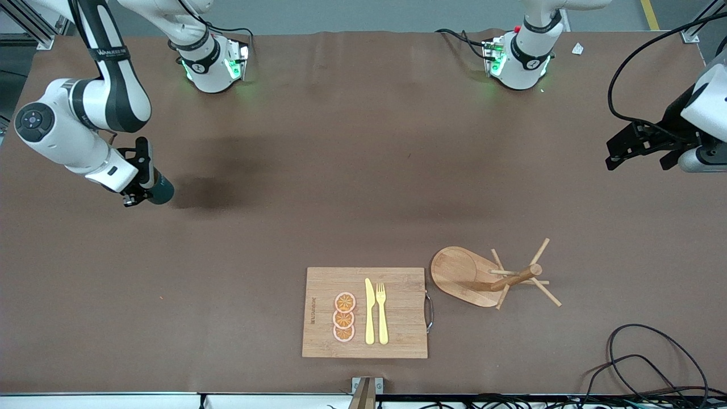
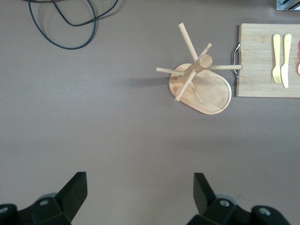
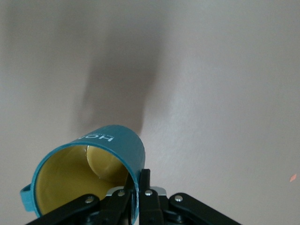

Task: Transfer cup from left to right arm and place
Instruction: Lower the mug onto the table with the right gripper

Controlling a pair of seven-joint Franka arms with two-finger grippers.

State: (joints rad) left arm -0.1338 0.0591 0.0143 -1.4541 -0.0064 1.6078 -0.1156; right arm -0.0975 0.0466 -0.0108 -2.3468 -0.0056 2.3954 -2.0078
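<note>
While clamped on the rim wall of the cup point(image 1: 161, 190), right gripper point(image 1: 138, 195) up over bare brown table point(image 1: 352, 170) at the right arm's end, well apart from everything else laid out. Cup seen in the right wrist view as dark teal outside with white lettering, mustard-yellow inside point(image 3: 70, 180), tipped on its side with the mouth toward the wrist camera and a loop handle point(image 3: 26, 199) at one edge; one finger point(image 3: 123, 199) inside the wall, the other finger point(image 3: 146, 197) outside it, pinched tight on the thin wall. Dark shadow of arm and cup on the tabletop just beside the cup, toward the table's middle. Left gripper point(image 1: 639, 149) aloft over the left arm's end of the table, jaws spread wide and holding nothing, both black fingertips point(image 2: 75, 187) apart in the left wrist view with bare table between them; left arm waiting. Wooden mug tree point(image 1: 514, 278) with angled pegs on an oval wooden base point(image 1: 457, 272), standing toward the left arm's end, nearer to the front camera than both grippers. Bamboo cutting board point(image 1: 397, 335) with a metal handle point(image 1: 430, 311), just beside the mug tree's base, carrying three orange slices point(image 1: 344, 317) in a row, a yellow knife point(image 1: 370, 312) and a yellow fork point(image 1: 381, 312) side by side. Black cable point(image 1: 653, 358) looped on the table's corner near the front camera.
</note>
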